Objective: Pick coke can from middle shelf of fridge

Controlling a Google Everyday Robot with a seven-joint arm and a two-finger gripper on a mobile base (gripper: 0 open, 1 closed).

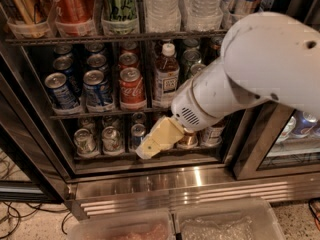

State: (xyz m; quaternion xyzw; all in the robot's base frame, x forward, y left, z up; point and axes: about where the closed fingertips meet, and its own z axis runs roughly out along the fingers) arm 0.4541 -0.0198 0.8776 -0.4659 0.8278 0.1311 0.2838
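Note:
The coke can (131, 89) is a short red can with white script and a silver lid. It stands at the front of the middle shelf (107, 112) of the fridge (150, 176), between blue cans (98, 90) on its left and a white-capped bottle (166, 76) on its right. More red cans stand behind it. My gripper (151, 142) is a pale yellow tip on the white arm (250, 69). It hangs below and right of the coke can, in front of the bottom shelf. It holds nothing that I can see.
The rack above holds tall cans (72, 4) and clear water bottles (162, 6). The bottom shelf holds silver-topped cans (111, 139). A shiny steel base runs under the shelves. Two clear bins (175, 226) sit at the bottom. A second door with cans (297, 126) is at right.

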